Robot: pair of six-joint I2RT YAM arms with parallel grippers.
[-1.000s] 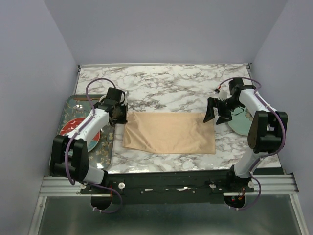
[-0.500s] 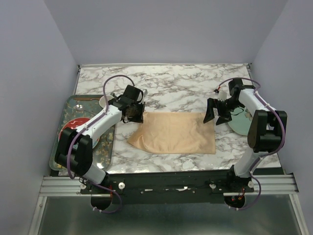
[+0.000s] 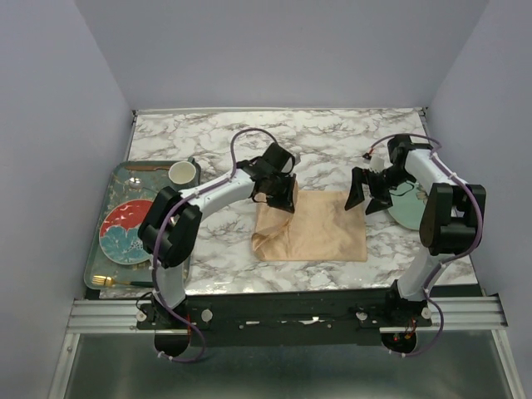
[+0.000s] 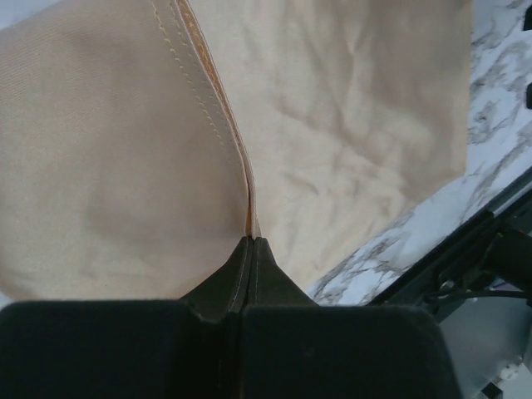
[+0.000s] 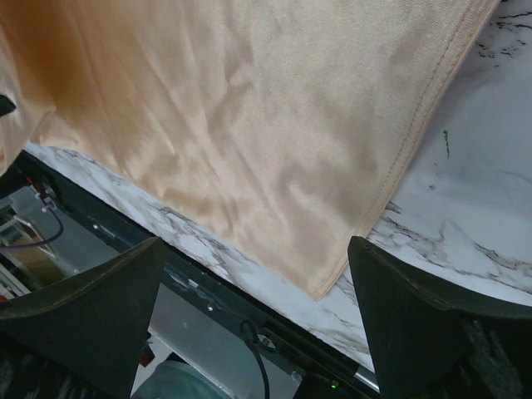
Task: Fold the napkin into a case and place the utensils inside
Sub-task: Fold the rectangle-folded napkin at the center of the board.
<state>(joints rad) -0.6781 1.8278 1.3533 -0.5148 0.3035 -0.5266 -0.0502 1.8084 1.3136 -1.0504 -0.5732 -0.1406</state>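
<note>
The peach-orange napkin (image 3: 320,229) lies on the marble table, its left part lifted and doubled over to the right. My left gripper (image 3: 279,198) is shut on the napkin's stitched hem (image 4: 241,166), just above the cloth's far left. The pinch (image 4: 251,241) shows in the left wrist view. My right gripper (image 3: 369,194) hangs open over the napkin's far right corner, with cloth (image 5: 249,125) below and nothing between its fingers (image 5: 416,307). A gold utensil (image 3: 112,283) lies at the tray's near edge. No case is in view.
A grey patterned tray (image 3: 179,249) at the left holds a red plate (image 3: 126,231) and a white cup (image 3: 182,173). A pale green plate (image 3: 411,212) sits under the right arm. The table's front edge (image 5: 274,291) is close to the napkin's near corner.
My left gripper has swung right from the napkin's left edge toward the middle, dragging the held hem over the cloth. The right arm has stayed put.
</note>
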